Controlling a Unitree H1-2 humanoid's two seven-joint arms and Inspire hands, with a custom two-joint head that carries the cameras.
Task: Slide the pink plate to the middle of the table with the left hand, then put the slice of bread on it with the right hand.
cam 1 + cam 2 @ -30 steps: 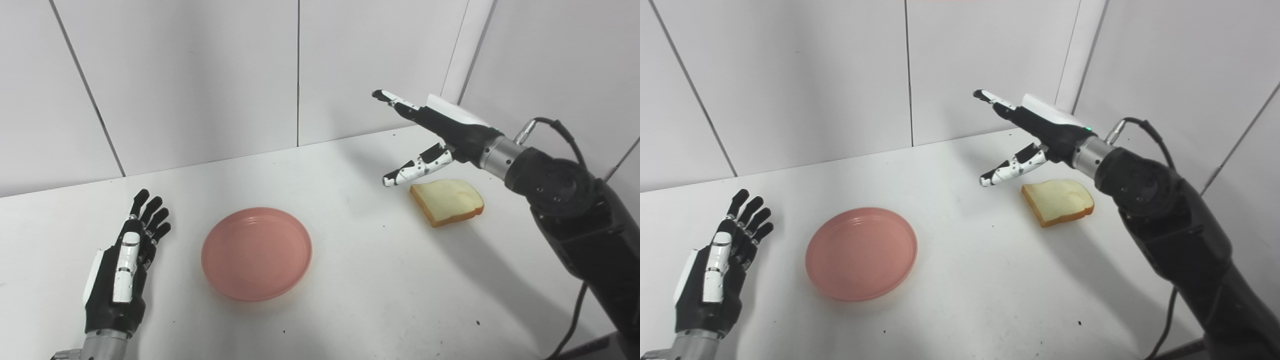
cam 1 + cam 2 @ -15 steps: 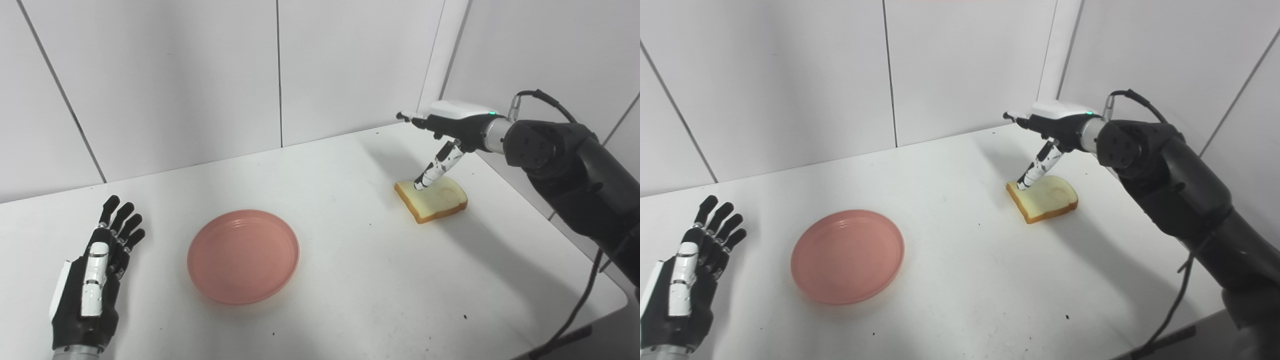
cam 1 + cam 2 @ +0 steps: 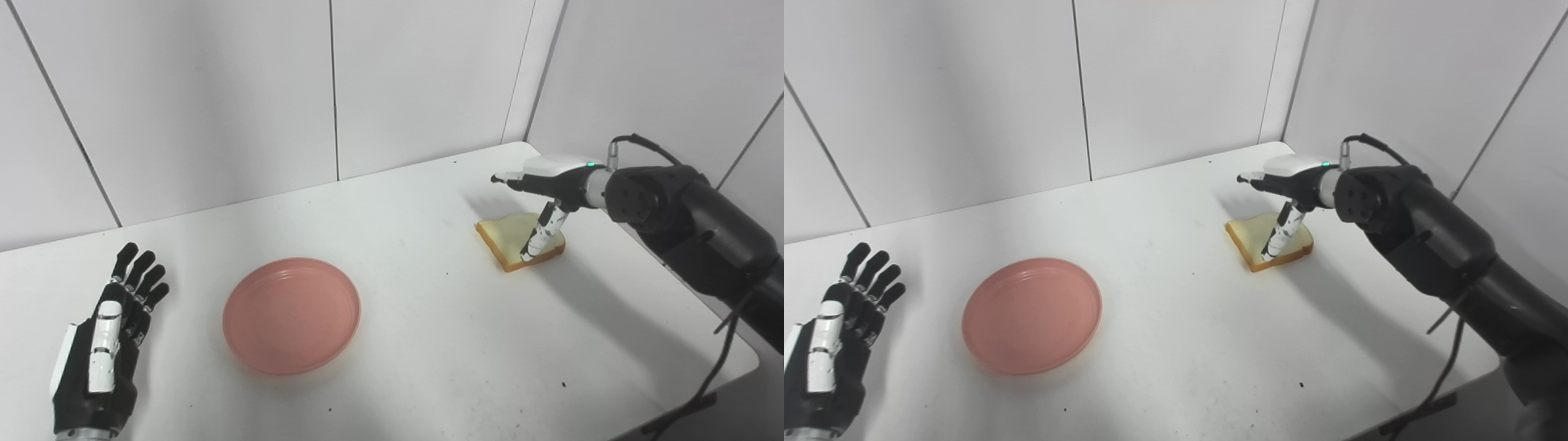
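Note:
The pink plate [image 3: 291,315] lies flat on the white table [image 3: 429,343], left of its middle. A slice of bread [image 3: 511,239] with a brown crust rests near the far right corner. My right hand [image 3: 542,196] hovers over the slice, open; its thumb [image 3: 535,240] points down onto the near edge of the bread and the fingers [image 3: 511,180] stretch out level above it. My left hand [image 3: 104,352] is held open above the table at the left, a short way from the plate.
White wall panels [image 3: 245,92] close the table at the back and right. The table's right edge [image 3: 723,318] runs under my right forearm [image 3: 692,220], and a black cable [image 3: 704,392] hangs past it.
My right hand has come down over the bread, its thumb turning downward onto the slice. The camera has shifted right. My left hand has moved a little to the left, and the plate stays where it was.

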